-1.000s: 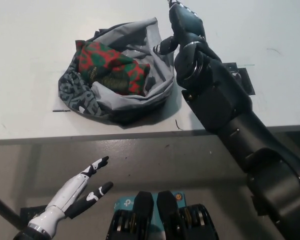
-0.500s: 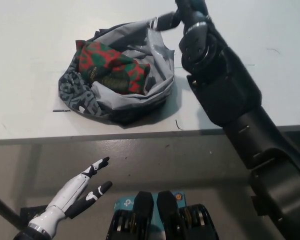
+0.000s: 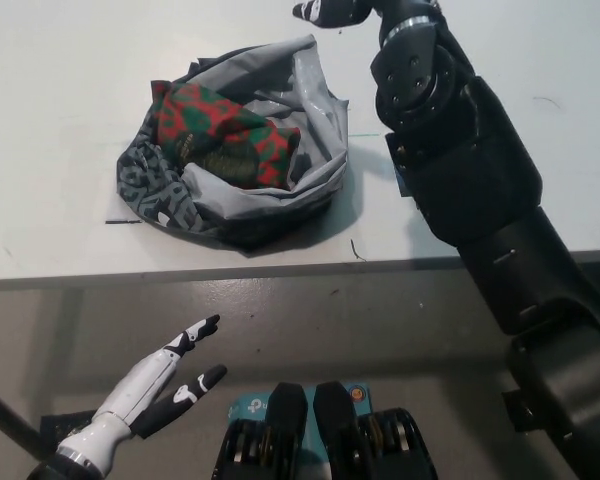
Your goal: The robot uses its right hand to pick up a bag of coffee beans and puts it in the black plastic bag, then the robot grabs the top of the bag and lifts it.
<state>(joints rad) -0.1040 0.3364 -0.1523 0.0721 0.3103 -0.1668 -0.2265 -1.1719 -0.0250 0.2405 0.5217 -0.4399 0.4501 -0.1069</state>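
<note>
Head view: the coffee bag [image 3: 225,135] — red and green, long axis running left to right — lies inside the plastic bag [image 3: 310,185], which sits crumpled and open on the table [image 3: 70,60]. The right hand [image 3: 330,10] is at the picture's top edge, just beyond the bag's far rim and apart from it; mostly cut off, so whether its fingers are spread or closed cannot be told. The rim lies toward the robot from those fingers. The left hand [image 3: 165,385] rests low, below the table edge, fingers spread and empty — far from the bag.
</note>
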